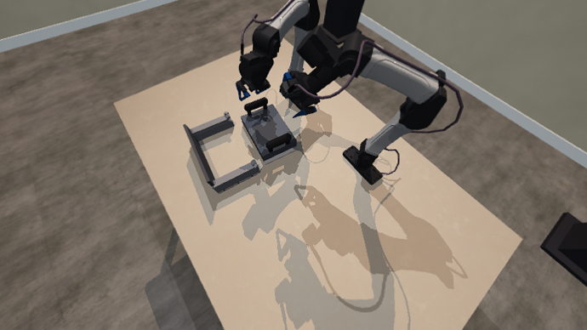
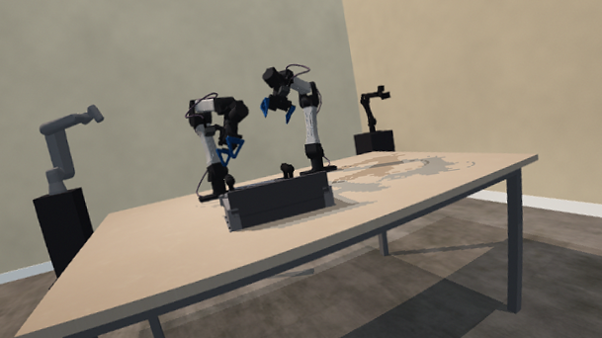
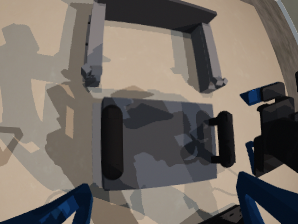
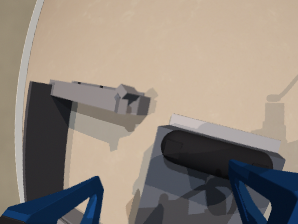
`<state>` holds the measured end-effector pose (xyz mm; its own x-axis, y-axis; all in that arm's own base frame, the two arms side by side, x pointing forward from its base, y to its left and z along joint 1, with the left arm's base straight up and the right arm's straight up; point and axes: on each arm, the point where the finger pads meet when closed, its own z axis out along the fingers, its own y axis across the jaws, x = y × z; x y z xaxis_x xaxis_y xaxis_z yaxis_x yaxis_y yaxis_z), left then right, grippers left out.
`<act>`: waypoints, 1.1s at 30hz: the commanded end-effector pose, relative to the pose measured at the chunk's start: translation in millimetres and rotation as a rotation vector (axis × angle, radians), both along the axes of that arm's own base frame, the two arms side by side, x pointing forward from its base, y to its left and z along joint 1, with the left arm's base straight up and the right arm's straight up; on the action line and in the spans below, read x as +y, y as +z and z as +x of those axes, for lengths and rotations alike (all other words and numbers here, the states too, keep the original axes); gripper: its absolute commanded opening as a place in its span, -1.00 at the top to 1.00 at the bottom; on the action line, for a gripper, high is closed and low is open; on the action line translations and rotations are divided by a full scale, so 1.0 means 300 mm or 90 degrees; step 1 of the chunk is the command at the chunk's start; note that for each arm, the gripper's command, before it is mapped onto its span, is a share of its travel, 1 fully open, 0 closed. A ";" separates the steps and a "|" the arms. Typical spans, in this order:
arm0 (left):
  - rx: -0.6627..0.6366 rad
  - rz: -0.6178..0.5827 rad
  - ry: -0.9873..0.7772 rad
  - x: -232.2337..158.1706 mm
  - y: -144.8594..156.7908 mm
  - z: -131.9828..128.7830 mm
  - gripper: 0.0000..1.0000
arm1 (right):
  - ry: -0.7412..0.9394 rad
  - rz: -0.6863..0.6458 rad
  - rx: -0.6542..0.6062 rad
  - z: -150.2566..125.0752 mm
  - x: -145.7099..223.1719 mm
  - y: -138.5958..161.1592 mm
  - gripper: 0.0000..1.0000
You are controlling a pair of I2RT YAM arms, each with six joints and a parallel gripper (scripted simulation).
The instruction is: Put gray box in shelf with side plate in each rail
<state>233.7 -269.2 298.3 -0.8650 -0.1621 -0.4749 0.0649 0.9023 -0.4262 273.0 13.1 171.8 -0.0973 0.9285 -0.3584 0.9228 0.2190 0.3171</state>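
The gray box [image 1: 266, 126] [image 3: 160, 170] lies flat on the table in front of the shelf's open side, outside the rails. Two black handles [image 1: 278, 141] [image 3: 112, 142] [image 4: 215, 155] stand on its top, near opposite edges. The gray shelf has an upright back plate [image 1: 199, 154] [image 2: 278, 199] [image 3: 155, 12] [image 4: 45, 150] and two side rails [image 1: 237, 176] [image 3: 95, 45] [image 4: 95, 97]. My left gripper [image 1: 291, 96] [image 2: 276, 118] [image 3: 163, 189] is open, empty and above the box. My right gripper [image 1: 251, 95] [image 2: 229, 159] [image 4: 163, 178] is open and empty, lower, near the far handle. The exterior view hides most of the box behind the shelf.
The table [image 1: 370, 303] [image 2: 149, 273] carries both arm bases; the left arm's base [image 1: 362, 165] stands behind the box. The two grippers are near each other. The shelf's back is near the table's edge. Two other arms on black pedestals [image 2: 64, 227] [image 2: 373, 142] stand beyond the table.
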 end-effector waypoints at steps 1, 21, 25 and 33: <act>-0.004 -0.005 0.000 -0.001 0.010 0.001 -1.00 | 0.000 0.001 -0.004 0.003 0.001 0.006 -1.00; -0.024 -0.002 0.004 -0.001 0.010 0.012 -0.32 | 0.039 -0.006 -0.005 0.008 0.007 0.002 -0.32; -0.047 0.022 0.005 0.003 -0.033 0.009 -0.18 | 0.154 -0.040 0.006 0.002 0.015 -0.006 -0.18; -0.069 0.117 -0.011 0.017 -0.229 -0.035 -0.18 | 0.342 -0.099 0.029 -0.052 0.011 -0.040 -0.18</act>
